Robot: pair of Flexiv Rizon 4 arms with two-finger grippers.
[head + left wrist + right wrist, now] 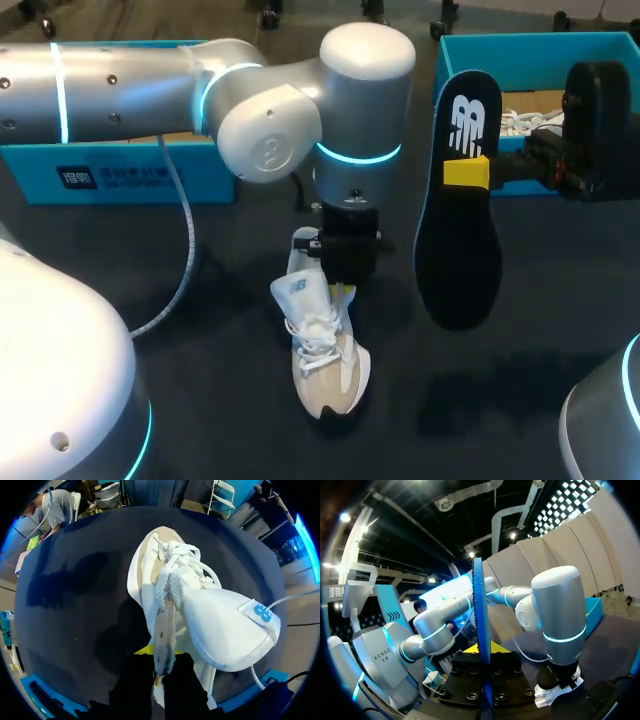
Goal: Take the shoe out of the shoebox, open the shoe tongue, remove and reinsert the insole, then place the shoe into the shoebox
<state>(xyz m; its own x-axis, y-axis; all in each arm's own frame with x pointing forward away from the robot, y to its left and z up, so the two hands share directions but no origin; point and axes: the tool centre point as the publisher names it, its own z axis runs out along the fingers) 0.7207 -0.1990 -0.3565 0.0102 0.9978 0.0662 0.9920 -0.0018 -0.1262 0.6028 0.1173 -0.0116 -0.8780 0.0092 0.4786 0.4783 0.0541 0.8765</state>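
Note:
A white and beige shoe (325, 350) lies on the dark table with its toe toward the front edge. My left gripper (340, 285) stands straight above its heel end, shut on the rim of the shoe's opening (162, 655). The white tongue (225, 630) is folded out to one side. My right gripper (470, 172) is shut on the black insole (455, 230), which hangs upright in the air to the right of the shoe. In the right wrist view the insole (479, 630) shows edge-on between the fingers of that gripper (482, 652).
The open blue shoebox (540, 45) stands at the back right, behind my right gripper, with white laces (525, 122) showing inside. A second blue box part (130, 170) lies at the back left under my left arm. A grey cable (185, 250) loops beside the shoe.

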